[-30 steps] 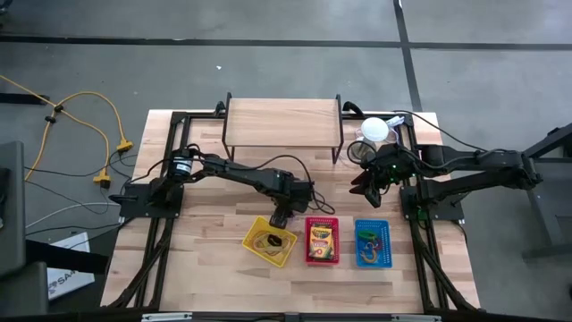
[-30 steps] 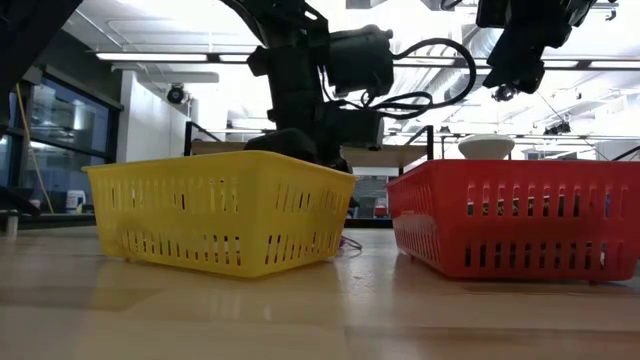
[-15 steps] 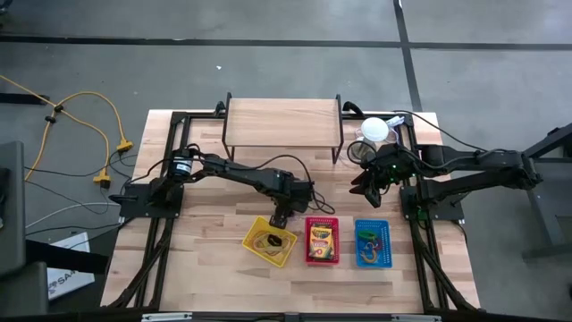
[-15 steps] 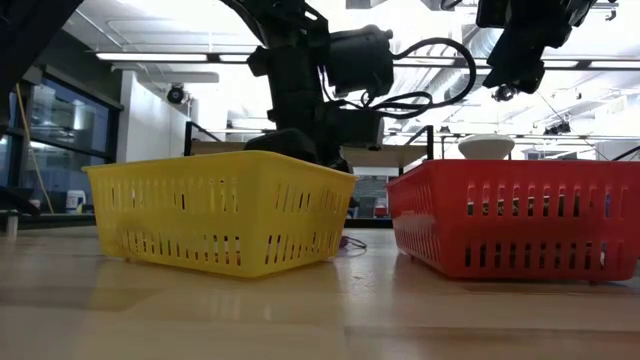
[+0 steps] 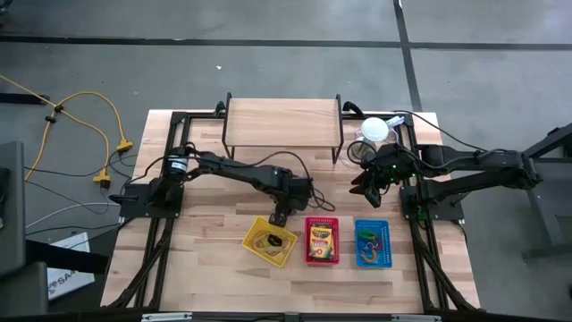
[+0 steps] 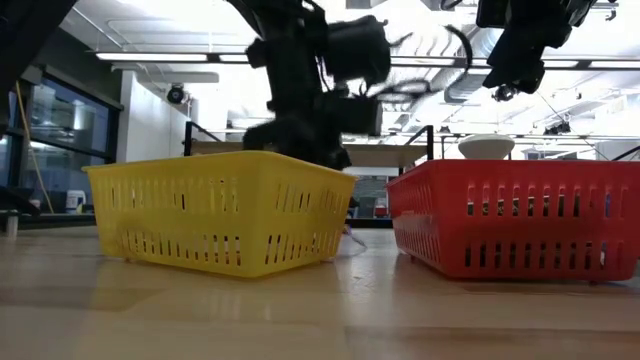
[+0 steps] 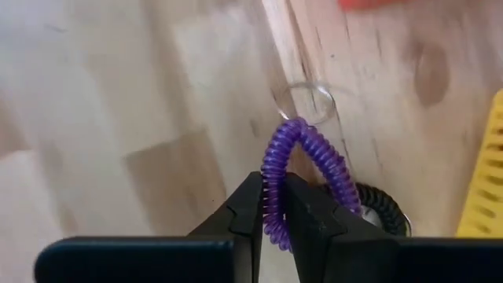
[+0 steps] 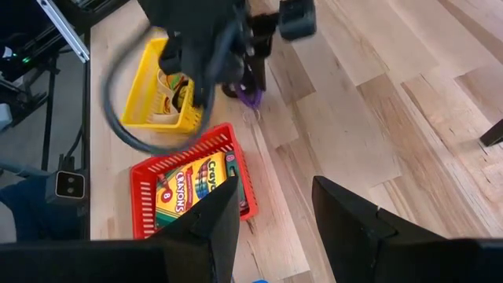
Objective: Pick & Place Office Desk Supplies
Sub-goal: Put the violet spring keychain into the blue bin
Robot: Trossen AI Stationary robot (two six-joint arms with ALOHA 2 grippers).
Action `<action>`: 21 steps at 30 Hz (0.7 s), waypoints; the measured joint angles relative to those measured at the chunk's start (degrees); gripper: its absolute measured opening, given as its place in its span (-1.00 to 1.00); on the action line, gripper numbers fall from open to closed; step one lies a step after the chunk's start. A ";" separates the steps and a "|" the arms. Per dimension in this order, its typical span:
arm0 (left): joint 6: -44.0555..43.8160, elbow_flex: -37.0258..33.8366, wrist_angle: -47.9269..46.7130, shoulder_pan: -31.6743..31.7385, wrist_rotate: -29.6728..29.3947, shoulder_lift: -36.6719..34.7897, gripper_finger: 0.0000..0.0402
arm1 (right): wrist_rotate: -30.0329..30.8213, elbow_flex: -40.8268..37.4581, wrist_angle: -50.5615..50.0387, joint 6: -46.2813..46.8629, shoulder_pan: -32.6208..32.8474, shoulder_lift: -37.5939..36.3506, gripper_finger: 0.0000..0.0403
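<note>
Centre of the high view, just above the yellow basket (image 5: 269, 241): left gripper (image 5: 280, 216), fingers pinched on a purple coil cord (image 7: 302, 182). The coil arches forward from the fingertips, its long axis running away from the wrist; a clear ring (image 7: 307, 101) lies on the wood at its far end, a black coil (image 7: 376, 206) beside it. The yellow basket sits directly below the gripper in frame; left arm far nearer. Red basket (image 5: 321, 241): crayon box (image 8: 187, 189). Blue basket (image 5: 372, 243): contents indistinct. Right gripper (image 5: 367, 190), centre-right, fingers spread, empty, waiting.
</note>
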 joint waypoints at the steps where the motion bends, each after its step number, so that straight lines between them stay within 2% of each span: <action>1: 0.02 0.00 0.11 0.27 0.00 -0.83 -0.81 | 0.00 0.00 0.01 0.00 -0.02 0.02 -0.26; 12: 0.03 0.05 2.99 4.29 -0.04 -9.95 -0.81 | 0.00 -0.02 0.40 0.00 -0.02 0.01 -0.26; 21: 0.21 0.05 7.45 3.64 -0.10 -11.22 -0.81 | 0.00 -0.02 0.43 0.00 0.00 0.00 -0.26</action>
